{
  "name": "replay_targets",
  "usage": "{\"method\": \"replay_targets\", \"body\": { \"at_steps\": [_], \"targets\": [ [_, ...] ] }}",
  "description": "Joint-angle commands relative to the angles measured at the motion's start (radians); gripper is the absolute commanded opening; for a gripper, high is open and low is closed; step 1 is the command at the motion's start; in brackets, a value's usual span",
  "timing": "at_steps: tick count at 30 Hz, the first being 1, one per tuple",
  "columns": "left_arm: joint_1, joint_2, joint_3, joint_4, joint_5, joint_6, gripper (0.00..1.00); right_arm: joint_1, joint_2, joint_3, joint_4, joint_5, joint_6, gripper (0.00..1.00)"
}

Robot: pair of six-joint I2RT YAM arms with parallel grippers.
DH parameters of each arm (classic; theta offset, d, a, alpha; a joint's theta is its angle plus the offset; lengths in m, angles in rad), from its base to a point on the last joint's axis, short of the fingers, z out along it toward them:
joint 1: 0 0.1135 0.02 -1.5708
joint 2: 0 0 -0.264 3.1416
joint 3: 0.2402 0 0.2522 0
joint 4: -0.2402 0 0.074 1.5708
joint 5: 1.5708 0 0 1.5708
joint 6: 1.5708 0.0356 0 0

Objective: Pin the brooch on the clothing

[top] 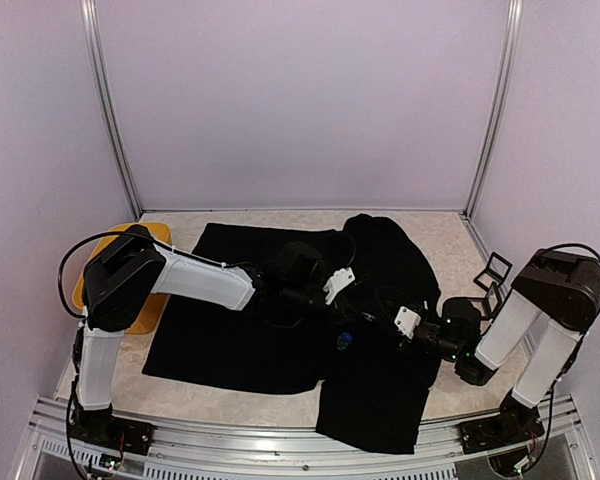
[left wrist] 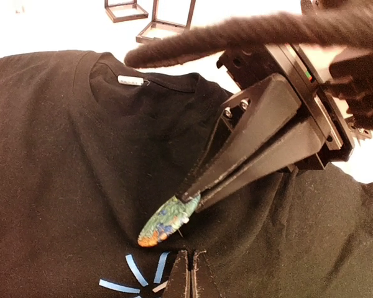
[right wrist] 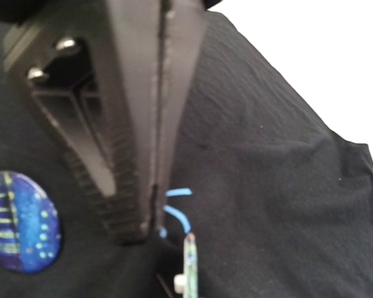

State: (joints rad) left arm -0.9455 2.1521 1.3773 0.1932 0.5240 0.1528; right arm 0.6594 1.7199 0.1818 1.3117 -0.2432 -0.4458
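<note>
Checking left gripper (left wrist: 189,257): jaws together, empty, over the shirt (left wrist: 62,155) | brooch (left wrist: 166,221): held above that soft, limp chest fabric, likely light, rigid, slick, so you'd pinch its rim | right gripper (left wrist: 191,200): jaws together, holding it

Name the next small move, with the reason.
Probably ease the right gripper up off the T-shirt: both it and the left gripper are shut, and the brooch is at its tips by the starburst mark, held between the jaws.
</note>
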Motion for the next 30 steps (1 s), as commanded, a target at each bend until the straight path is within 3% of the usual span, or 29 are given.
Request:
{"method": "replay_targets", "body": {
  "at_steps": [1, 16, 18, 21, 23, 27, 30],
  "targets": [
    [0.005, -0.031, 0.027, 0.012, 0.033, -0.013, 0.0, 0.017, 0.017, -0.013, 0.034, -0.033, -0.019, 0.0],
    [0.015, -0.026, 0.02, 0.009, 0.018, -0.014, 0.0, 0.002, -0.026, -0.013, 0.053, -0.235, 0.166, 0.0],
    [0.015, -0.029, 0.017, 0.008, 0.013, -0.011, 0.08, -0.005, -0.008, -0.007, 0.076, -0.271, 0.202, 0.0],
    [0.02, -0.045, -0.01, 0.03, 0.023, -0.005, 0.34, -0.008, 0.021, -0.005, 0.104, -0.288, 0.231, 0.0],
    [0.031, -0.078, -0.054, 0.071, 0.039, 0.003, 0.44, -0.019, 0.038, -0.007, 0.128, -0.301, 0.254, 0.0],
    [0.05, -0.139, -0.099, 0.083, 0.089, 0.051, 0.55, -0.038, 0.049, 0.0, 0.141, -0.364, 0.286, 0.0],
    [0.051, -0.136, -0.075, 0.032, 0.094, 0.097, 0.54, -0.039, 0.039, 0.013, 0.126, -0.384, 0.293, 0.0]
  ]
}}
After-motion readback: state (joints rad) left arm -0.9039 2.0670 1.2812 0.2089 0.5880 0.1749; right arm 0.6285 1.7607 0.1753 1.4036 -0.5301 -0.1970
